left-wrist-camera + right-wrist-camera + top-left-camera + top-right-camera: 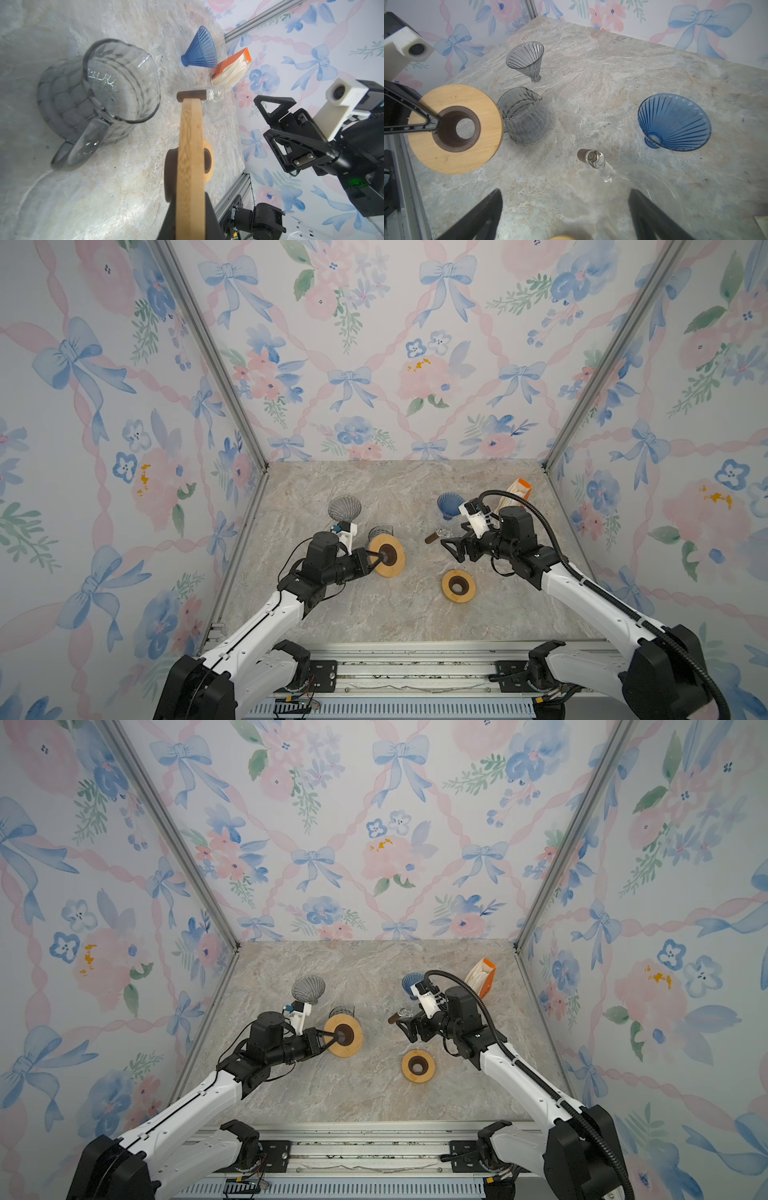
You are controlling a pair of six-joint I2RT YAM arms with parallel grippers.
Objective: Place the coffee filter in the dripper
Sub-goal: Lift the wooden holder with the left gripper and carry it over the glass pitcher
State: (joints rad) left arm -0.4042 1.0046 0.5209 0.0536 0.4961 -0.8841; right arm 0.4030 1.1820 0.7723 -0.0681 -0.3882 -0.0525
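White coffee filters fill an open orange box [517, 491] [230, 66] at the table's back right. A blue glass dripper [448, 502] [675, 122] stands upright near that box. A grey glass dripper [344, 508] [527, 58] stands at the back left. My left gripper [382, 558] [190, 218] is shut on the rim of a wooden ring stand [395, 566] [454, 158], holding it above the table. My right gripper [455, 545] [565, 195] stands open and empty over a clear glass carafe [598, 166], a short way from the filters.
A grey glass pitcher [380, 531] [116, 83] stands right behind the held ring. A second wooden ring [458, 585] [418, 1065] lies flat near the table's middle front. The carafe's wooden-tipped handle [432, 537] points left. Papered walls close in three sides.
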